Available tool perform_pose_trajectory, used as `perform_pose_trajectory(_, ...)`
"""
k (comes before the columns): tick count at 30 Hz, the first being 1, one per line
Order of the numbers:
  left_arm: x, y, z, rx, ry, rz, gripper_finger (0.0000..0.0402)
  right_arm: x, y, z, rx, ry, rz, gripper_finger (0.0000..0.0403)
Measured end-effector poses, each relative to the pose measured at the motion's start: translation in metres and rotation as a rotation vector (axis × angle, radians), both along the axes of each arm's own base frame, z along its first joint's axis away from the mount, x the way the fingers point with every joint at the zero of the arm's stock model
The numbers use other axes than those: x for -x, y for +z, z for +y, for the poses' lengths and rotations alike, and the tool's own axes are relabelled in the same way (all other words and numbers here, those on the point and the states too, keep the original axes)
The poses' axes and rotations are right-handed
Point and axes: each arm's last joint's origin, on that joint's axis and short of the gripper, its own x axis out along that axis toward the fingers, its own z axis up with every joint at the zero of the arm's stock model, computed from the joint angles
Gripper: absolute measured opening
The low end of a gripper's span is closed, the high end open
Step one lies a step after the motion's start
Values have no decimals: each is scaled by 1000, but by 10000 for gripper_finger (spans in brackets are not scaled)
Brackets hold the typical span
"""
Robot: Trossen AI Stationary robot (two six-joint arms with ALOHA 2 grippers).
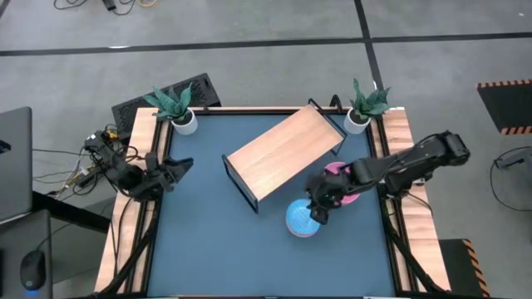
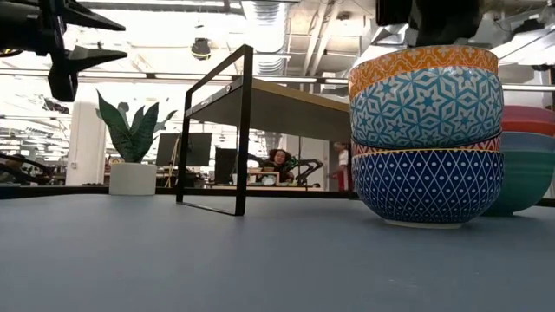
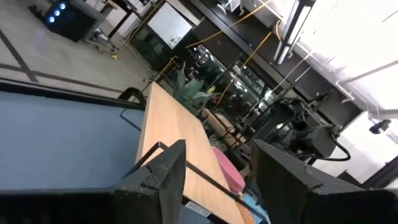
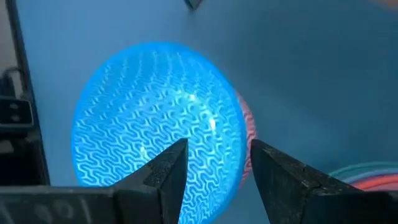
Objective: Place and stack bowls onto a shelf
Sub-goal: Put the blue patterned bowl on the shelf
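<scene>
From the low camera, nearest to me is a stack of 4 small patterned bowls (image 2: 427,139) on the blue worktop (image 2: 217,260): a dark blue and white lattice bowl (image 2: 428,186) at the bottom, then a red-patterned one, a blue star-patterned one and an orange-patterned one on top. I see my right hand (image 1: 317,211) directly above this stack, its fingers apart and holding nothing; its wrist camera looks straight down into the top bowl's light blue wavy interior (image 4: 155,121). Just behind the stack, touching or nearly so, a pink bowl sits inside a grey-blue one, and that inside a teal one (image 2: 525,165); from above I only see the pink (image 1: 339,181) beside my right arm.

Farther back, the shelf (image 1: 283,151) stands diagonally mid-worktop, with nothing on its wooden top. My left hand (image 1: 179,169) hangs over the worktop's left edge, raised, fingers spread and empty, well apart from the bowls. 2 potted plants (image 1: 176,106) (image 1: 364,105) stand at the far corners.
</scene>
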Motion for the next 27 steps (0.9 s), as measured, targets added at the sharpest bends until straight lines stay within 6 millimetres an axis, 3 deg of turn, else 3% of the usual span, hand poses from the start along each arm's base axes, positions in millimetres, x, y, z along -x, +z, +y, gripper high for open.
perform_pose_trajectory(6,-2,-5,-2,14,-15,18,165,-8,-15,3,13,6,59,190)
perform_pose_trajectory(12,-3,-8,-3,37,-26,24,165,-9,-16,1,19,5,67,151)
perform_pose_trajectory(22,-4,-11,-3,50,-28,33,165,-6,-15,-6,27,-18,93,32)
perform_pose_trajectory(27,-4,-11,-3,49,-25,35,165,-6,-16,-6,24,-26,100,32)
